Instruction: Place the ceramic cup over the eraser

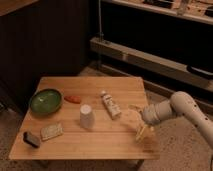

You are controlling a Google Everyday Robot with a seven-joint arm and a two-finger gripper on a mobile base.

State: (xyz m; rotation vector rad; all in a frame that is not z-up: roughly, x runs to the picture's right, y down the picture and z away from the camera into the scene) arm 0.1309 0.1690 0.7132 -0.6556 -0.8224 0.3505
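Observation:
The white ceramic cup (pixel 86 116) stands upside down near the middle of the wooden table (pixel 107 141). A dark eraser (pixel 31 139) lies at the front left corner, well apart from the cup. My gripper (pixel 140 132) hangs over the table's front right part, to the right of the cup and not touching it, with the pale arm (pixel 187 111) coming in from the right.
A wide green bowl (pixel 45 100) sits at the back left. A small orange-red object (pixel 73 99) lies beside it. A white tube (pixel 110 105) lies right of the cup. A pale sponge-like block (pixel 51 131) lies near the eraser. Shelving stands behind.

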